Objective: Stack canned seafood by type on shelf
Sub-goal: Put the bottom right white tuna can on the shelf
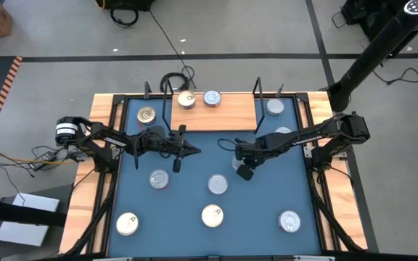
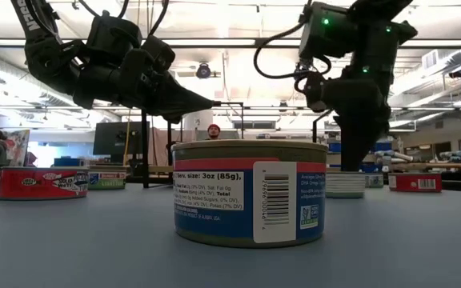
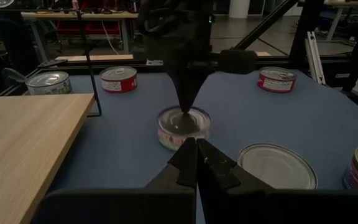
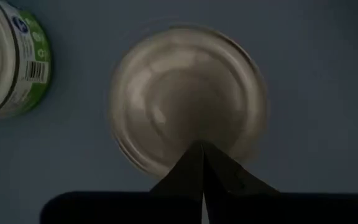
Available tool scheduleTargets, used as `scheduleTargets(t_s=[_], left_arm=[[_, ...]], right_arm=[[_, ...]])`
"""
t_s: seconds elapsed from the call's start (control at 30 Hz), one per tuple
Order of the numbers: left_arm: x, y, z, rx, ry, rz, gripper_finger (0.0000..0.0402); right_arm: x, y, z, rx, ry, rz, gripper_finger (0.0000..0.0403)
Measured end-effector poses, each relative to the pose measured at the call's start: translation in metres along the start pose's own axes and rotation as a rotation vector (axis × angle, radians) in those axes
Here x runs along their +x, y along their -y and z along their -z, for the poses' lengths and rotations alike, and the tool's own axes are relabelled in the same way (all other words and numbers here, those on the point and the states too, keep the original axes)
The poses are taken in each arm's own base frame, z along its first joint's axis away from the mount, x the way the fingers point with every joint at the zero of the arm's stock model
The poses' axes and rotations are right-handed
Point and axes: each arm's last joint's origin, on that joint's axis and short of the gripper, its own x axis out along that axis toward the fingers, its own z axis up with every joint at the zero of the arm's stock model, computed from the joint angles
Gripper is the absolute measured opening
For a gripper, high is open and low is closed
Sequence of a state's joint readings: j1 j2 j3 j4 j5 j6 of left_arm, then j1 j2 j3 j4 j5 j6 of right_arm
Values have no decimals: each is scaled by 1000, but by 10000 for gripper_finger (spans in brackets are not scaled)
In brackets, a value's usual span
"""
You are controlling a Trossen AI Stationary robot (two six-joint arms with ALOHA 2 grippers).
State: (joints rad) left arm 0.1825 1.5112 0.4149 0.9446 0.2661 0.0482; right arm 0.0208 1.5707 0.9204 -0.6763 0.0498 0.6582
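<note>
The shelf is a light-wood board at the table's far side, with two tins standing on it. More tins stand on the blue table, one near the middle. My right gripper is shut and points down over the silver lid of one tin, right of the table's middle. My left gripper is shut, points level toward that tin from the left, and holds nothing. My right gripper's shut fingertips stand at the middle of the tin's lid, coming from above and pointing down. The tin stands upright on the table. I cannot tell whether the tips touch the lid.
A green-labelled tin stands close beside the one under my right gripper. Tins flank the shelf at left and right. Others stand toward the near edge. Black wire frames rise at the shelf's ends.
</note>
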Motion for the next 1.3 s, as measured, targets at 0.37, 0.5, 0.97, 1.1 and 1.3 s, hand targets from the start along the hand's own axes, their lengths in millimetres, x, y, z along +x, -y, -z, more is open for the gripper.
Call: scheduleTargets(t_s=[0.37,0.5,0.97,1.1,1.3], left_arm=[[0,0,0,0,0,0,6],[0,0,0,0,0,0,6],[0,0,0,0,0,0,6],[0,0,0,0,0,0,6],[0,0,0,0,0,0,6]], right_arm=[[-22,-17,-13,-114,65,-7,9],[-27,-22,-15,-148,83,-20,10],[-28,-26,-19,-186,131,-58,23],[-28,-26,-19,-199,133,-59,26],[-29,-27,-20,-248,147,-63,27]])
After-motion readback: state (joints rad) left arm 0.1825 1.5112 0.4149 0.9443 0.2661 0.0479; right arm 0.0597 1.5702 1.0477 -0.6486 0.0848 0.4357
